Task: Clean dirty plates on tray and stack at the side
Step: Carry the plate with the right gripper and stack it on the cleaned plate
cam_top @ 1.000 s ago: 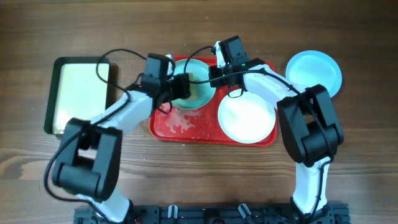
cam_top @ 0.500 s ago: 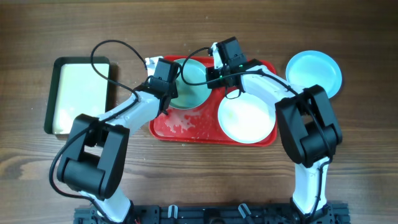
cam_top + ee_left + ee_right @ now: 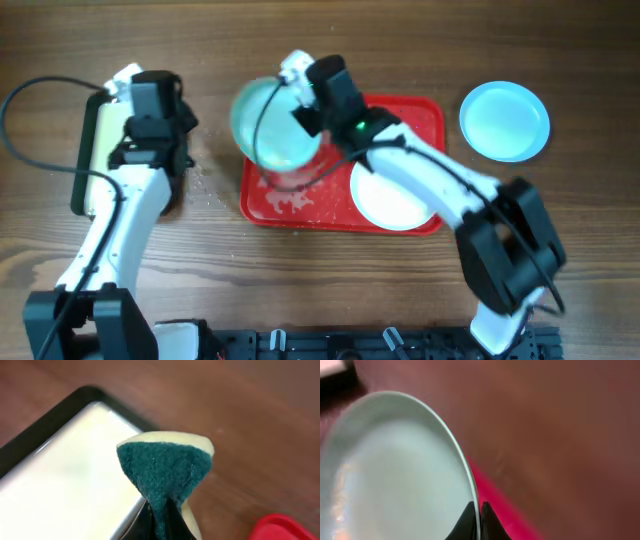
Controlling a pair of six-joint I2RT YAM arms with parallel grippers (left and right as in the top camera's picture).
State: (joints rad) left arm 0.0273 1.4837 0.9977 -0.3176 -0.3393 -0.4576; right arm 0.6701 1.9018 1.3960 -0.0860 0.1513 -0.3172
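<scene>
- Right wrist: the right gripper (image 3: pixel 475 521) pinches the rim of a pale blue plate (image 3: pixel 395 475), held above the red tray (image 3: pixel 507 510), probably to stack it at the side
- Meanwhile the left gripper (image 3: pixel 159 521) nips a sponge (image 3: pixel 162 467) by the cream tray (image 3: pixel 60 480), well apart from it
- Farther: the white plate (image 3: pixel 395 200) waits on the tray; a second blue plate (image 3: pixel 505 120) lies off it, likely starting the stack

Colours on my feeds
I see a red tray (image 3: pixel 425 120), white-flecked; a white plate (image 3: pixel 385 200); a pale blue plate (image 3: pixel 272 125) left, a second pale blue plate (image 3: pixel 505 120) far right; a dark-green, yellow-backed sponge (image 3: pixel 162 467); a black-rimmed cream tray (image 3: pixel 65 480); a brown wood-grain table (image 3: pixel 320 290).
</scene>
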